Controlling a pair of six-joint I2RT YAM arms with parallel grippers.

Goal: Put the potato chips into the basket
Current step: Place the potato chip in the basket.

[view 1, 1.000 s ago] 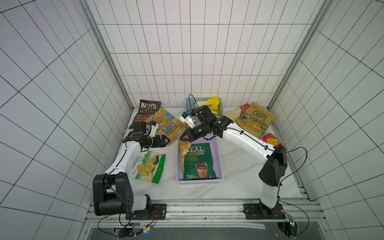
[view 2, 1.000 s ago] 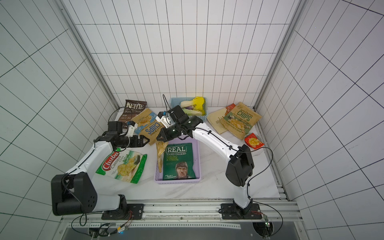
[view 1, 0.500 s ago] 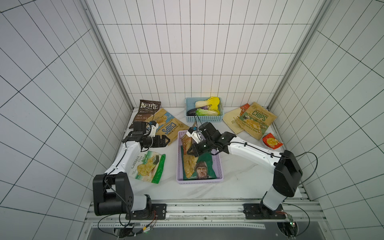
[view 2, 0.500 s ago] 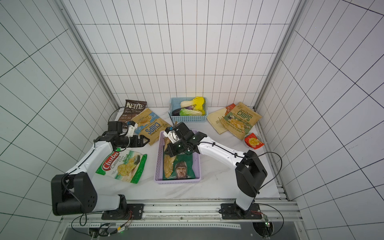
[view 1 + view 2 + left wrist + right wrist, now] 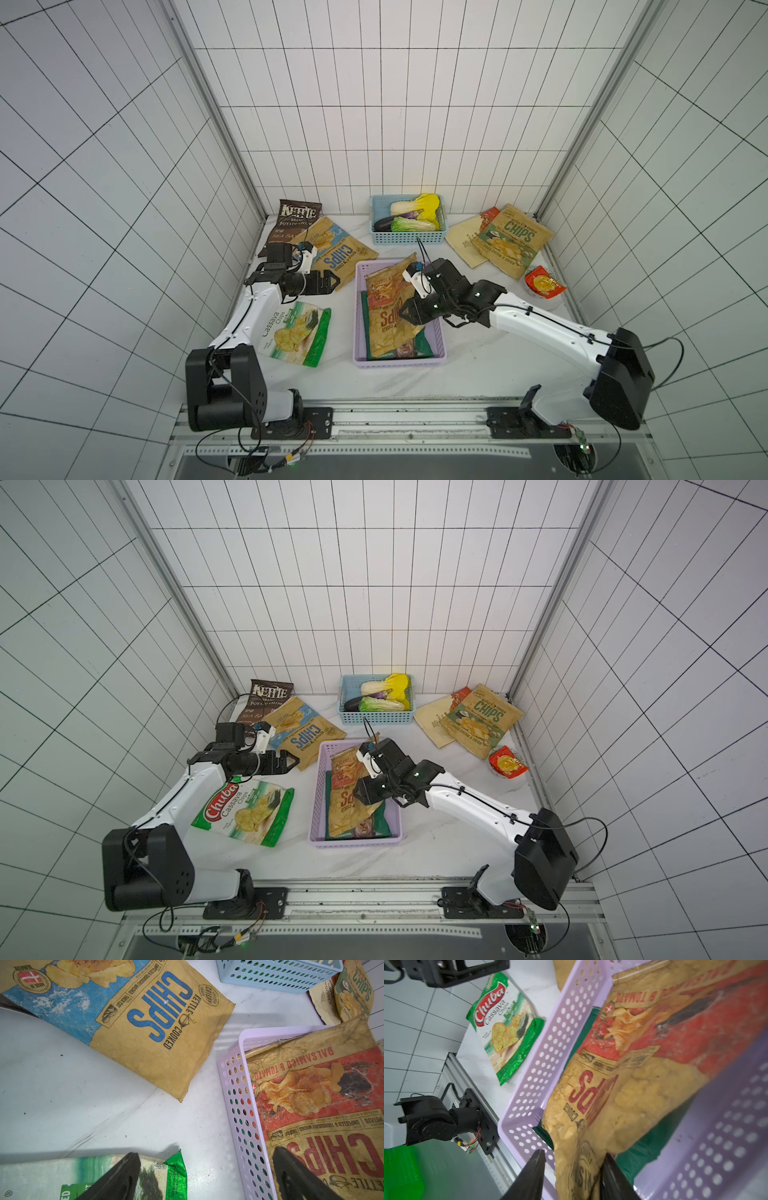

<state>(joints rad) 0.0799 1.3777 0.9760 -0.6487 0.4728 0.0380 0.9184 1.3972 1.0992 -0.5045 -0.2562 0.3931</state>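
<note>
Right pincer [image 5: 574,1153] parted, chips bag [image 5: 384,291] lowered

left arm [image 5: 253,316]: reaches forward from its base, elbow bent, wrist tilted steeply downward | left gripper [image 5: 335,281]: points toward the middle, jaws spread wide | right arm [image 5: 540,328]: stretched low and long toward the middle | right gripper [image 5: 403,311]: tilted downward, jaws partly parted, with both dark fingers [image 5: 533,1176] apart in the right wrist view

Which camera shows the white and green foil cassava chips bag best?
The right wrist view: the white and green foil cassava chips bag lies whole and unobstructed, logo readable. Both top views show it smaller; in a top view the left arm covers the logo. The left wrist view catches only one end.
</note>
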